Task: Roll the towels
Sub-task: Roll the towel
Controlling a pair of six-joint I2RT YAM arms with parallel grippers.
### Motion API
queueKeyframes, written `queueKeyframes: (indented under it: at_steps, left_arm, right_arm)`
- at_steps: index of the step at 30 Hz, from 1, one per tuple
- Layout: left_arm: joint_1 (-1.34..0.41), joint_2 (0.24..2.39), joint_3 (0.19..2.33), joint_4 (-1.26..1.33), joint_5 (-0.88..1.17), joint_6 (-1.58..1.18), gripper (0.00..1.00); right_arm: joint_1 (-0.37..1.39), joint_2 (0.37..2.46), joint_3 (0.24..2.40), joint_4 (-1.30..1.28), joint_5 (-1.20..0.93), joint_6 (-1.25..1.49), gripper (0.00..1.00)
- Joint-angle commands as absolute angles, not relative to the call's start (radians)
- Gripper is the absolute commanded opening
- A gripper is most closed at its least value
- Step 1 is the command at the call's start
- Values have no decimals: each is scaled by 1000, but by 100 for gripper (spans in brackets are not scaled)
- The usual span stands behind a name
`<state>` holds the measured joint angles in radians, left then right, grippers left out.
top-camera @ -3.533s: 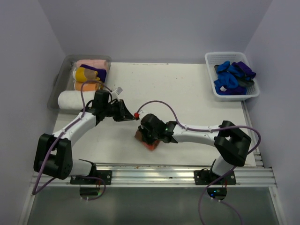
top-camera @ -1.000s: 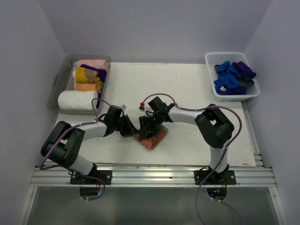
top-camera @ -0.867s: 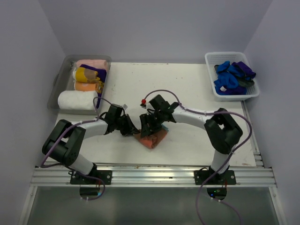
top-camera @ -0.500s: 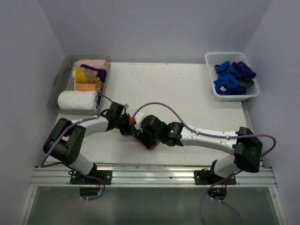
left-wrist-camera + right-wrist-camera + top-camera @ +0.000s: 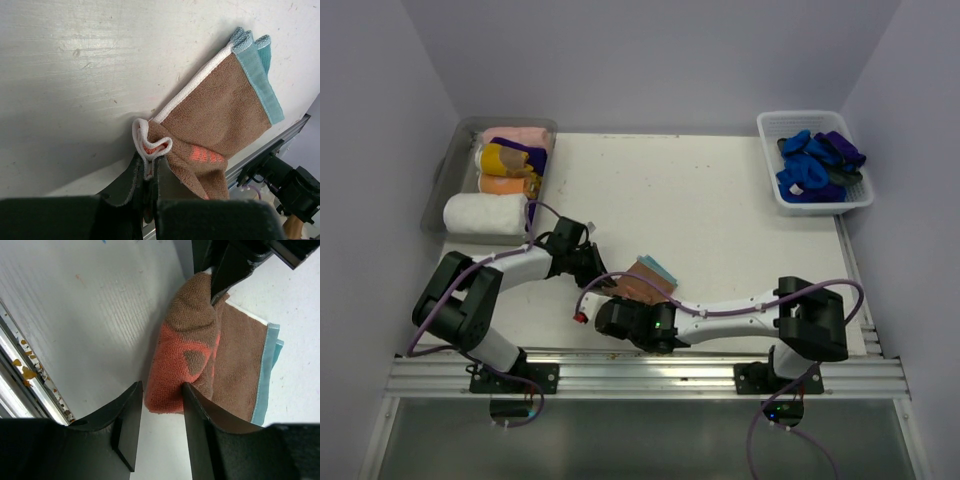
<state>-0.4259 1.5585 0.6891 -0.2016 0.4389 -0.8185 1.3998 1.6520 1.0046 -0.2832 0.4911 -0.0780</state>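
The brown towel (image 5: 646, 282) lies on the desk (image 5: 720, 230), most of it flat, with a teal band along the edge that points away from the arms. The end nearest them is bunched up and turned over, so its orange underside shows as a thick fold. At the left corner of that folded end the left gripper (image 5: 149, 172) is closed tight on the towel's white hem, the cloth puckered between its jaws. At the near side of the same fold, the right gripper (image 5: 161, 390) stands with its jaws partly apart. Its tips are at the orange bulge, one on either side, and it does not seem to be clamping anything, though I cannot tell whether a finger brushes the cloth. Farther out from the towel, up and to its left, is the clear grey tray (image 5: 440, 185) holding finished rolls: pink (image 5: 515, 135), yellow (image 5: 500, 158), purple (image 5: 533, 156), orange (image 5: 505, 184) and a bigger white one (image 5: 483, 213). Well off to the towel's upper right, the white basket (image 5: 768, 160) holds a heap of blue and purple cloths (image 5: 802, 175). By my reading the roll has only just been started. The next move probably calls for the right gripper to take the free side of the fold level with the left one. Both would then turn it evenly toward the teal band so the roll stays straight and tight.
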Motion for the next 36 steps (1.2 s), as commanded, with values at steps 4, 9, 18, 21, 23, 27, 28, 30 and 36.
queueKeyframes:
  at_steps: [4,9,18,21,23,27,28,30,36]
  left_arm:
    - [-428,1591,687,-279,402,-779,0]
    - [-428,1588,692,-282,403,-778,0]
    - [-426,1571,693,-293,403,-776,0]
    - [-426,1568,699,-299,403,-776,0]
    - [-426,1562,704,-302,403,-776,0]
    - [-425,1537,721,-296,414,-779,0]
    - [-423,1531,721,-293,417,-781,0]
    - [-417,1507,727,-281,436,-785,14]
    - [-362,1404,721,-261,449,-784,62]
  right_arm:
    - [1407,1719,1069,-250,544,-117,47]
    - [1404,1788,1078,-253,583,-97,53]
    - [1344,1827,1037,-230,536,-8,59]
    - [1298,1816,1005,-200,503,57,52]
    - [1273,1807,979,-187,485,84,38]
    - [1255,1786,954,-155,454,127,13]
    - [1252,1778,942,-149,440,143,4]
    - [1246,1740,927,-121,411,156,0]
    - [1149,1628,856,-46,174,207,0]
